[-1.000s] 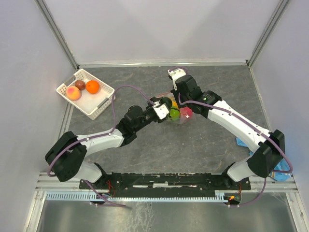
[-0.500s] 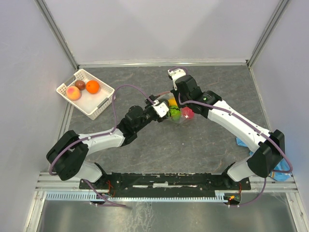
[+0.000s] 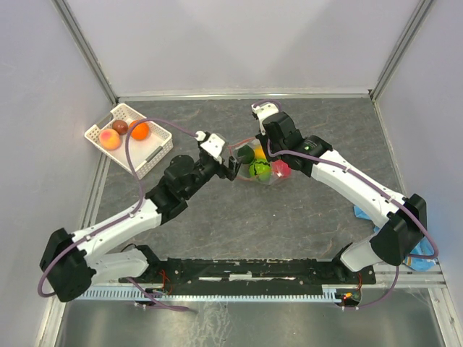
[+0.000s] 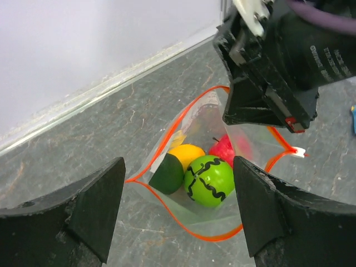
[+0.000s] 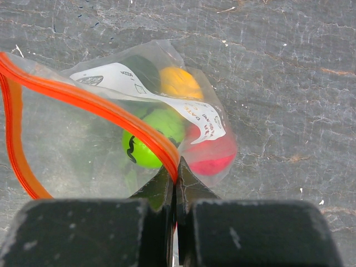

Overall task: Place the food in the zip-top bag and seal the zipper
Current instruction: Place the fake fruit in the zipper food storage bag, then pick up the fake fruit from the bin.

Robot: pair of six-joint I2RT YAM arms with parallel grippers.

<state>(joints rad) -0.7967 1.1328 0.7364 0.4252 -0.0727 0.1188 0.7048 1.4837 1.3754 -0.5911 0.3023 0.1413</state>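
Note:
The clear zip-top bag (image 3: 259,168) lies mid-table with its mouth held open. In the left wrist view it holds a yellow-orange fruit (image 4: 186,156), a dark green one (image 4: 167,173), a lime green one (image 4: 209,179) and a pink-red one (image 4: 227,149). My right gripper (image 3: 269,155) is shut on the orange-red zipper (image 5: 100,103), pinching the strip (image 5: 176,171) and holding it up. My left gripper (image 3: 230,168) is open and empty just left of the bag mouth (image 4: 183,219). A peach (image 3: 110,139), a brown fruit (image 3: 120,126) and an orange (image 3: 139,130) lie in the basket.
The white perforated basket (image 3: 155,153) stands at the back left near the wall. A blue cloth (image 3: 359,212) lies at the right behind the right arm. A metal rail runs along the back wall (image 3: 246,92).
My left gripper has pulled back to the left, out of the bag mouth, and is open. The dark green fruit now lies in the bag. The right gripper has not moved.

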